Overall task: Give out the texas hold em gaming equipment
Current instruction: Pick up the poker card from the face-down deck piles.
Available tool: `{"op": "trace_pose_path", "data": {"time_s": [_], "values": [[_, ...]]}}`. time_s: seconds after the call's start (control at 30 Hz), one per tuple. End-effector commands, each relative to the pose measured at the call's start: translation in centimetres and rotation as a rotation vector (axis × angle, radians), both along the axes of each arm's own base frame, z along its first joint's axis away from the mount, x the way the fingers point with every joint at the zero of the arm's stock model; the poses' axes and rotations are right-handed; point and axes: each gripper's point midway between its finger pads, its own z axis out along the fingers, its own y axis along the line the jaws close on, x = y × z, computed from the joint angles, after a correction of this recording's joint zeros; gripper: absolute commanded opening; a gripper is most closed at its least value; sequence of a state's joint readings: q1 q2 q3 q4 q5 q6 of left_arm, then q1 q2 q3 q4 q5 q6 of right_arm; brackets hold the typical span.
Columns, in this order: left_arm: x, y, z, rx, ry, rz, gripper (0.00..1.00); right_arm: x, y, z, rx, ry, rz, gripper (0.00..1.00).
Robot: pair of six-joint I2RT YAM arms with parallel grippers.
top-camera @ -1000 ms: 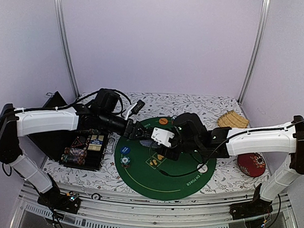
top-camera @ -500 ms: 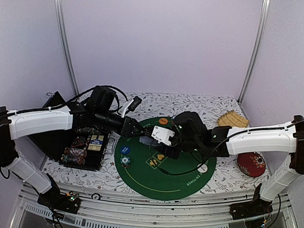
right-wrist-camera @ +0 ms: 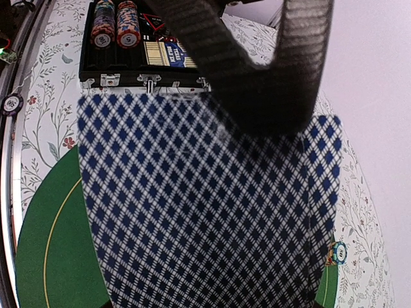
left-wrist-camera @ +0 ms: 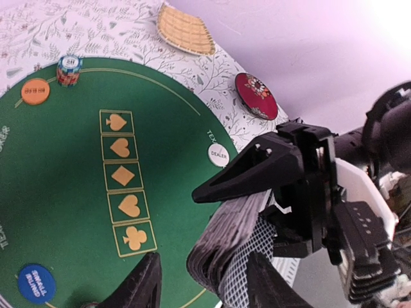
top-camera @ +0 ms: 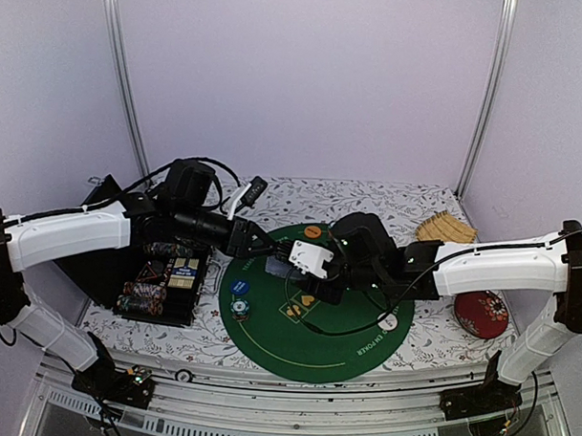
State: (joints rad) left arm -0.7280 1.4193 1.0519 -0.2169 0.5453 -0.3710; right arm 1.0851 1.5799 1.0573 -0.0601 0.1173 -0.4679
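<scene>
Jaws apart and seemingly empty, the left gripper (top-camera: 257,246) straddles the blue-diamond-backed card deck (right-wrist-camera: 205,205) clamped mid-bench by the right gripper (top-camera: 289,264), so apparently no card was drawn.

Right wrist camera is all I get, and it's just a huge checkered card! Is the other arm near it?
Observer: Yes. The left gripper is open, one finger on each side of the deck that the right gripper holds.
Operator: Are any buttons out yet?
Observer: A white dealer button lies on the green mat.
Operator: Any more?
Observer: An orange disc and a blue disc lie near the mat's edge.
</scene>
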Motion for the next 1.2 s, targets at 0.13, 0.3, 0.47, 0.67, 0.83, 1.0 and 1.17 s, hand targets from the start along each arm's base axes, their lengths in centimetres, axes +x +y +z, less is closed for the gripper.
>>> {"op": "trace_pose_path", "data": {"time_s": [0.13,0.3,0.47,0.67,0.83,1.0,1.17], "values": [[-0.2,0.0,1.4,-0.035,-0.022,-0.016,0.2,0.4,0.7,0.7,0.021,-0.001,0.005,0.49],[-0.7,-0.1,1.8,-0.049,-0.013,-0.039,0.02,0.5,0.5,0.6,0.019,-0.002,0.0,0.49],[-1.0,-0.1,2.6,-0.066,-0.029,-0.054,0.0,0.8,0.1,0.4,0.014,0.0,-0.01,0.48],[-1.3,-0.2,3.6,-0.097,-0.049,-0.076,0.0,0.9,-0.3,-0.1,0.008,0.007,-0.014,0.48],[-1.4,-0.1,4.4,-0.135,-0.069,-0.084,0.0,0.9,-0.5,-0.1,0.012,0.013,-0.016,0.48],[-0.7,0.4,3.3,-0.093,-0.065,-0.046,0.0,0.6,-0.5,0.1,0.024,0.017,-0.003,0.48],[-0.2,0.4,1.9,-0.058,-0.05,-0.036,0.0,0.4,-0.3,0.4,0.037,0.023,0.009,0.48]]}}
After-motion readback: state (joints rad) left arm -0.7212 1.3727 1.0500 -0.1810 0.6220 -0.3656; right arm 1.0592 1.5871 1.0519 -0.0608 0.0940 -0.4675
